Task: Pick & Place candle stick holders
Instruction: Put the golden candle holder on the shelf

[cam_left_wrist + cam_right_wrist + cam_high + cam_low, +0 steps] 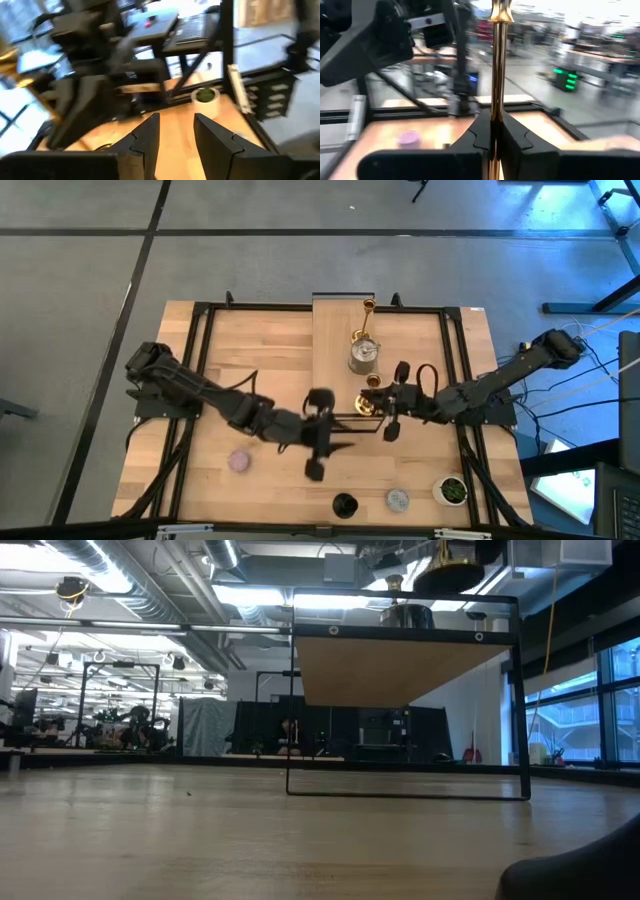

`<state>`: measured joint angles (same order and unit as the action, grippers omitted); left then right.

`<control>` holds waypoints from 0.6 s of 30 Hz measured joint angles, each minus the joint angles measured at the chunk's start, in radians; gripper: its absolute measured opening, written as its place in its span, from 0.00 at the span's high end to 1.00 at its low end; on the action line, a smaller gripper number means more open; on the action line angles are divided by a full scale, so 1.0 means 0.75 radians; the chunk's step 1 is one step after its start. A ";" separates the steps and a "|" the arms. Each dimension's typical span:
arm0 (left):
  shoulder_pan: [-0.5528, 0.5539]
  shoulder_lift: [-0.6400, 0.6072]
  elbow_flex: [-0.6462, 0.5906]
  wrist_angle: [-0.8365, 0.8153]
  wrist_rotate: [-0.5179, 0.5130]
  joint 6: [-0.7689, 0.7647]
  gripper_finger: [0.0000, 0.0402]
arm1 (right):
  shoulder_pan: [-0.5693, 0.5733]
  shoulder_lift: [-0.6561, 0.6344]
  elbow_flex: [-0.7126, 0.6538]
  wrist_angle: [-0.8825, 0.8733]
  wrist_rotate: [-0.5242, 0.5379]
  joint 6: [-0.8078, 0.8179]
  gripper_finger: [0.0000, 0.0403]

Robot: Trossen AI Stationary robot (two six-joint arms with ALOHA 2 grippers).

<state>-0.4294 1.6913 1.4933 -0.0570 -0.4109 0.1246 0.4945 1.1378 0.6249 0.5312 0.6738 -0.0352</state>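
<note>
My right gripper (374, 396) (495, 122) is shut on the short gold holder (367, 403) at the near end of the raised light-wood shelf (335, 330). The tall gold holder (367, 320) and the silver holder (363, 355) stand on that shelf. My left gripper (338, 442) (175, 135) is open and empty over the table's middle. The lilac-pink holder (239, 461) stands on the table at the near left and also shows in the right wrist view (410, 137). The black holder (345, 505) and the grey-blue holder (397, 500) stand by the near edge. My right gripper pinches the short gold holder's thin stem (496, 100) between its two fingers, which lie across the stem. The fingers come level from the table's right side. Whether the holder's foot rests on anything, I cannot tell.
A small white pot with a green plant (452, 491) (205, 95) stands at the near right. The shelf rests on a black wire frame (405, 795) and shows from below in the low view. Black rails (195, 380) run along both table sides.
</note>
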 joint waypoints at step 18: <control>-0.169 -0.342 -0.470 0.553 -0.421 0.313 0.84 | -0.251 -0.301 -0.285 0.036 -0.416 0.067 0.96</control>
<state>-0.5558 1.4348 1.1407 0.3579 -0.7268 0.3591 0.3062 0.9124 0.4112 0.5582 0.3614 0.0148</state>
